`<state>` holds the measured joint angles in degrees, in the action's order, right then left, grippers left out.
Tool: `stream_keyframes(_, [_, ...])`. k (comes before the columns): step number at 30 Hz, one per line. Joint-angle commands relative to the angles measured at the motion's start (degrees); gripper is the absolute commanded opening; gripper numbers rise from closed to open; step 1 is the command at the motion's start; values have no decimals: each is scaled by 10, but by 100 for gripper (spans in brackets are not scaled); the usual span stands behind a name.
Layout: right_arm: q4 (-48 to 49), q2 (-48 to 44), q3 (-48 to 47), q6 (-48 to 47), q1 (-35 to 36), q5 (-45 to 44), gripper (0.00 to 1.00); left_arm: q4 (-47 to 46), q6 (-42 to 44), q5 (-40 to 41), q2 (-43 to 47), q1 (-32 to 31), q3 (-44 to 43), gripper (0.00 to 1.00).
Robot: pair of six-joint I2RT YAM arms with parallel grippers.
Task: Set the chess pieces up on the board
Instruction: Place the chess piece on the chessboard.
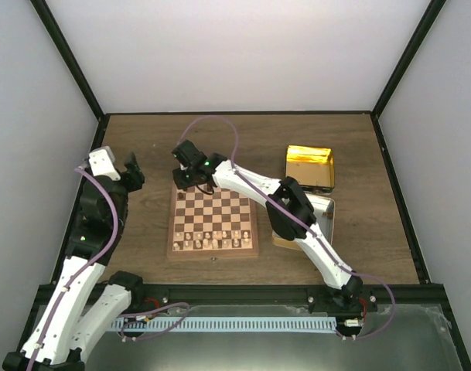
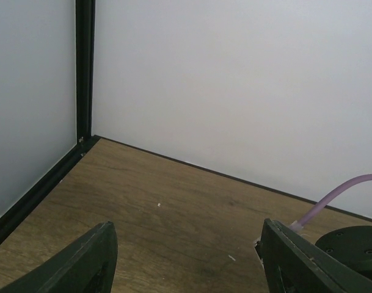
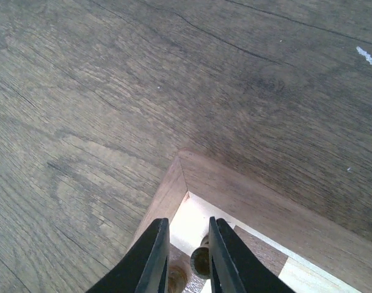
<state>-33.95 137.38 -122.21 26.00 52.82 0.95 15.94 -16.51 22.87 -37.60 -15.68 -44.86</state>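
The top external view looks steeply down from behind onto the whole table (image 1: 142,139); the left wrist view sits low, facing the back wall (image 2: 234,91); the right wrist view hangs close over the board (image 3: 247,195) at its far-left corner, also seen from above.

the board (image 3: 247,195) runs off the bottom edge; the right gripper (image 3: 187,229) half hides two chess pieces (image 3: 200,261).
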Motion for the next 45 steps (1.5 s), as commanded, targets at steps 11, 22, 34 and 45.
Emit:
stream_keyframes(11, [-37,13,-15,-1,5,-27,29,-9,-5,-1,-5,0,11,67])
stream_keyframes(22, [-24,19,-9,12,5,25,26,-9,-5,2,-6,-1,13,67])
stream_keyframes(34, [-35,31,-10,15,5,8,25,-9,-7,3,-6,-1,17,67])
stream_keyframes(45, [1,33,-12,17,5,30,17,-6,-7,4,-4,-1,16,67])
